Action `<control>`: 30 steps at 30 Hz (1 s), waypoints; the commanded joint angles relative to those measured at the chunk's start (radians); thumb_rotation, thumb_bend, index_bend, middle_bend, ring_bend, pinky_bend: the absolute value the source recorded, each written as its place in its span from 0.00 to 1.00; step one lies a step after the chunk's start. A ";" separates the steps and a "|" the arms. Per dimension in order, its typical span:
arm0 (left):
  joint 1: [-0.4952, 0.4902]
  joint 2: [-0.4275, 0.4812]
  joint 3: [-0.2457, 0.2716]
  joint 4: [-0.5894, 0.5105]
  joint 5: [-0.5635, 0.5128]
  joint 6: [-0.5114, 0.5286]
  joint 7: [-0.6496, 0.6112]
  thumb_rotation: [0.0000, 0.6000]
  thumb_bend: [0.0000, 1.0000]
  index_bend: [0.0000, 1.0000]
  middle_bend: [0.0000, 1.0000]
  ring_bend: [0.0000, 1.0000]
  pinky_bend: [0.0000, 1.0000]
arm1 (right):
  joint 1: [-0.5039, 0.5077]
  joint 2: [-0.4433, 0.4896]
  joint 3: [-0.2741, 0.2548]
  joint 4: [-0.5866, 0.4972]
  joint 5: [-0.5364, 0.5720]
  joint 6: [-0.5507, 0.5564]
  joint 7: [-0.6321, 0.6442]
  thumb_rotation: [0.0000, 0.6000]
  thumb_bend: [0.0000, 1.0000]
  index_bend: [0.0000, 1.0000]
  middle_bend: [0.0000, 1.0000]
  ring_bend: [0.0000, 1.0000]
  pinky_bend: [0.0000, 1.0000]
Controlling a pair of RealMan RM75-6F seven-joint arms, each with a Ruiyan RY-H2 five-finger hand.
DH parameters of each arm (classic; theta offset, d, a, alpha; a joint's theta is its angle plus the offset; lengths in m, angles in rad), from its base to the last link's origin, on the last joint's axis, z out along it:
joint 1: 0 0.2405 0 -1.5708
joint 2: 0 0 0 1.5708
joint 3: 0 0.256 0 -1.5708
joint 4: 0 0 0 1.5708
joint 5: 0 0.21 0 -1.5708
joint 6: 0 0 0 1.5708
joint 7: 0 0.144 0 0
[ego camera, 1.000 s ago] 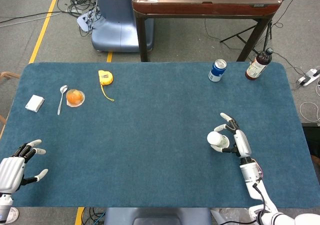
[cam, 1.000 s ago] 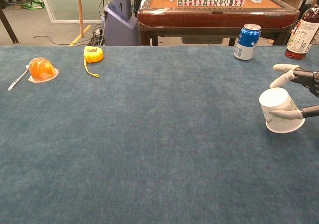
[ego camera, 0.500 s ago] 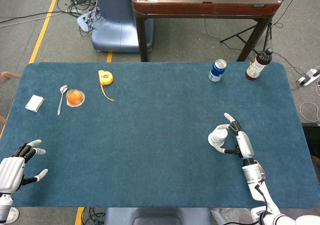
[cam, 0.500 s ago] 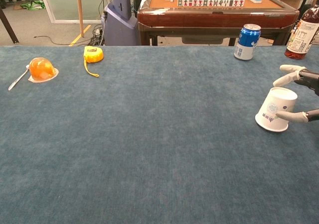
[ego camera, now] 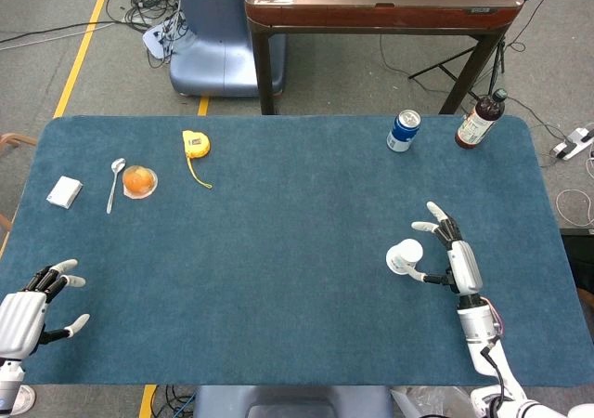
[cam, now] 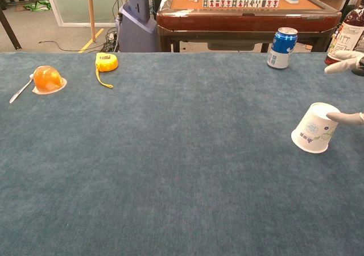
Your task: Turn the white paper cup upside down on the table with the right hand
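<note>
The white paper cup (ego camera: 405, 256) is at the right side of the blue table (ego camera: 278, 251). In the chest view the cup (cam: 314, 128) stands upside down, its wide mouth down, its bottom up. My right hand (ego camera: 455, 254) is just right of it with fingers spread and nothing gripped. One fingertip (cam: 343, 117) touches the cup's upper edge, and another finger (cam: 340, 67) points away above it. My left hand (ego camera: 25, 314) hovers with fingers apart at the table's front left corner.
A blue can (ego camera: 403, 130) and a brown bottle (ego camera: 479, 121) stand at the back right. At the back left lie a yellow tape measure (ego camera: 195, 144), an orange jelly cup (ego camera: 139, 181), a spoon (ego camera: 114, 182) and a white box (ego camera: 64, 191).
My right hand let go of the cup, spread its fingers and drew back to the right. The cup went from gripped to standing upside down on the table. The left hand stayed still.
</note>
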 commanded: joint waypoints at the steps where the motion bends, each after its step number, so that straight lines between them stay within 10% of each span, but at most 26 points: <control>1: 0.000 0.000 0.000 -0.001 -0.001 -0.001 0.001 1.00 0.15 0.39 0.21 0.17 0.42 | -0.020 0.129 0.026 -0.211 0.034 0.013 -0.290 1.00 0.00 0.30 0.05 0.00 0.00; 14: -0.004 0.005 -0.008 -0.017 -0.004 0.002 0.026 1.00 0.15 0.39 0.21 0.17 0.42 | -0.109 0.410 0.028 -0.680 0.244 0.010 -1.009 1.00 0.00 0.30 0.08 0.00 0.00; 30: -0.014 0.017 -0.056 -0.032 -0.052 0.016 0.068 1.00 0.15 0.39 0.21 0.14 0.33 | -0.181 0.510 0.022 -0.794 0.269 0.068 -1.048 1.00 0.00 0.30 0.08 0.00 0.00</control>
